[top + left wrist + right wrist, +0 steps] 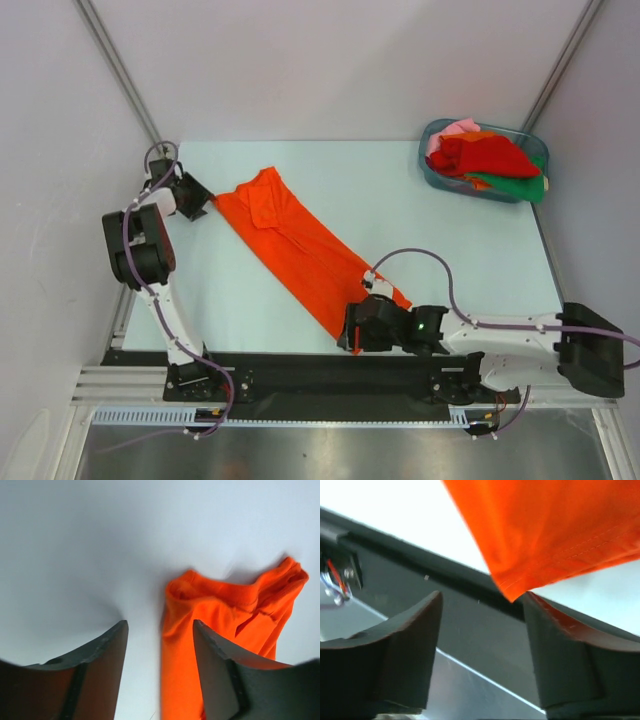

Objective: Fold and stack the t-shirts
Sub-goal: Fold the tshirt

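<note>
Orange t-shirt [300, 245] lying diagonally on the desk [450, 250], left pincer [198, 198] released beside its far collar end, right pincer [353, 335] released — near hem corner at one finger [560, 650].

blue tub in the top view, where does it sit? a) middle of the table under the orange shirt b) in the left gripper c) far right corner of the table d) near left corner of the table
c, the blue tub stands at the far right corner of the table, holding a pile of shirts, well apart from the orange t-shirt laid out mid-table.
</note>
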